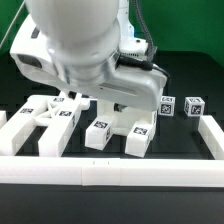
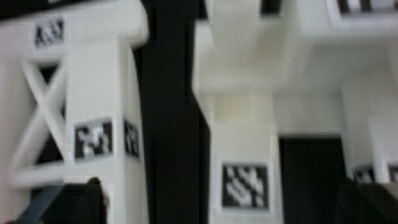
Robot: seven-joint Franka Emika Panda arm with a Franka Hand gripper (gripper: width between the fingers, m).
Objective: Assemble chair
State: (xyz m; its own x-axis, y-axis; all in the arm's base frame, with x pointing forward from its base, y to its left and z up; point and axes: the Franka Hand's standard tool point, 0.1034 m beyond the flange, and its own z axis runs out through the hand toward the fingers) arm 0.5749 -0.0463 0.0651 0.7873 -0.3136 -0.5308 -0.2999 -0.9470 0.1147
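Observation:
The chair lies in loose white tagged parts on the black table. In the exterior view an X-braced frame [image 1: 45, 112] is at the left, a slotted seat block [image 1: 115, 127] in the middle, and two small tagged blocks [image 1: 167, 107] [image 1: 193, 105] at the right. My arm [image 1: 90, 45] hangs low over the frame and seat block and hides the fingers there. In the wrist view my gripper [image 2: 222, 205] is open. Its dark fingertips [image 2: 63, 205] sit wide apart, astride a white tagged bar [image 2: 240, 120] without touching it. The X-braced frame [image 2: 80, 100] lies beside that bar.
Long plain white border rails run along the front [image 1: 110, 172], the exterior view's left [image 1: 10, 135] and its right [image 1: 212, 135]. Another white piece [image 2: 356, 60] lies on the far side of the bar in the wrist view.

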